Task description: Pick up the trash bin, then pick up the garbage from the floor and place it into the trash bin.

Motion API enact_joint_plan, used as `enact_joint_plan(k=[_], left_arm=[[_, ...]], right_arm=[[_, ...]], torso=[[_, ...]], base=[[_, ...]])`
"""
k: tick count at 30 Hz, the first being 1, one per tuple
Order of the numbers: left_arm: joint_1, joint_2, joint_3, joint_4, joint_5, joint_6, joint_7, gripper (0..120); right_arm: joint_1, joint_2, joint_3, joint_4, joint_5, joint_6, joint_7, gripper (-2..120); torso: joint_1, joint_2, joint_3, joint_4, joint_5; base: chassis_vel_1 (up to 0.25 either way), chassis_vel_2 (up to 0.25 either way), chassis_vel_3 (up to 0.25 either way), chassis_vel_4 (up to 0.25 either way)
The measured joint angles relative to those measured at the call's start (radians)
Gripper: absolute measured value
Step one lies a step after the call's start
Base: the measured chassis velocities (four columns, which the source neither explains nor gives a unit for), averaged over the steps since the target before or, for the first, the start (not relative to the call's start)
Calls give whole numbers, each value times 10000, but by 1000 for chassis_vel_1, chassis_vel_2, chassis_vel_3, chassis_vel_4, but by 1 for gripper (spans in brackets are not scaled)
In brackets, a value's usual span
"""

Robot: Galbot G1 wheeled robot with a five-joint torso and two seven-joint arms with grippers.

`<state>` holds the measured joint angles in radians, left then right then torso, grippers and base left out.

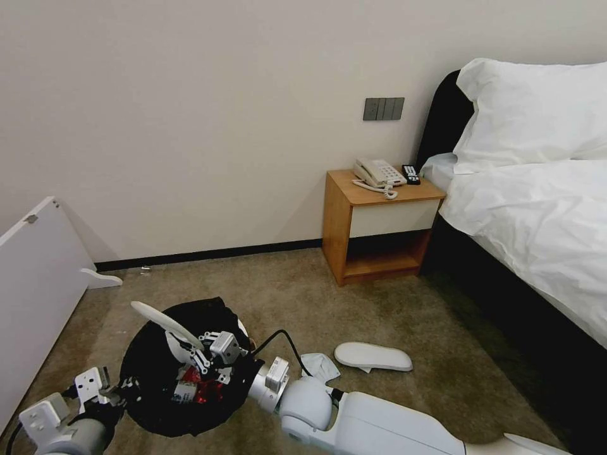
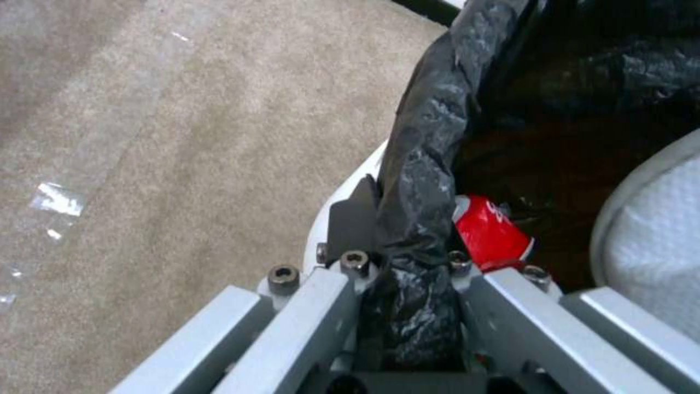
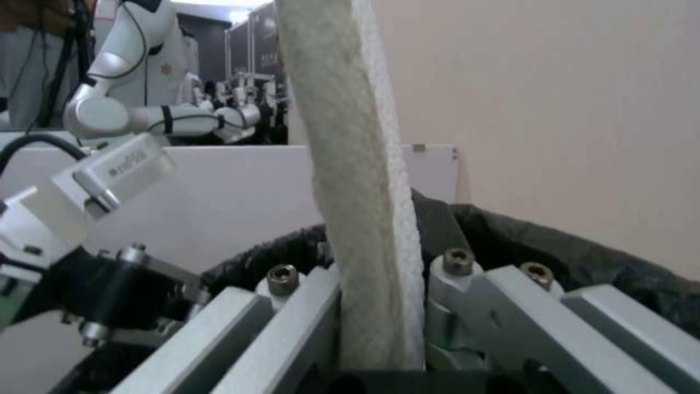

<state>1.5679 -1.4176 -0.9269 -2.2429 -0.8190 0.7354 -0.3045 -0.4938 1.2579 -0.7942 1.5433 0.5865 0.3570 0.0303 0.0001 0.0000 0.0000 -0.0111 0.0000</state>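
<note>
the right gripper is clamped on a white slipper, its fingers pressed against both flat sides, and it hangs over the open mouth of the trash bin with the slipper sticking up and out past the rim. the left gripper is pinched tight on the bin's rim and the black bag folded over it, holding the bin at the near left. inside the bin lies a crushed red can. a second slipper lies on the carpet just right of the bin, with a crumpled tissue beside it.

the step in hand looks like dropping this slipper in. the next move calls for lowering or tilting it so its length clears the rim, then letting go while the left side keeps the bin steady.
</note>
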Motion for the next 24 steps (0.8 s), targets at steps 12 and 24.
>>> enact_joint_plan(k=[12,24], left_arm=[[50,-49,25,-79,5,0,1,2],[58,-54,48,-69,30,0,9,2]], right_arm=[[-68,-13,5,-152,-233,30,-4,2],[-103,-52,39,-173,-252,-17,17,46]], torso=[[0,0,0,0,-2],[0,0,0,0,-1]], base=[[0,0,0,0],[0,0,0,0]])
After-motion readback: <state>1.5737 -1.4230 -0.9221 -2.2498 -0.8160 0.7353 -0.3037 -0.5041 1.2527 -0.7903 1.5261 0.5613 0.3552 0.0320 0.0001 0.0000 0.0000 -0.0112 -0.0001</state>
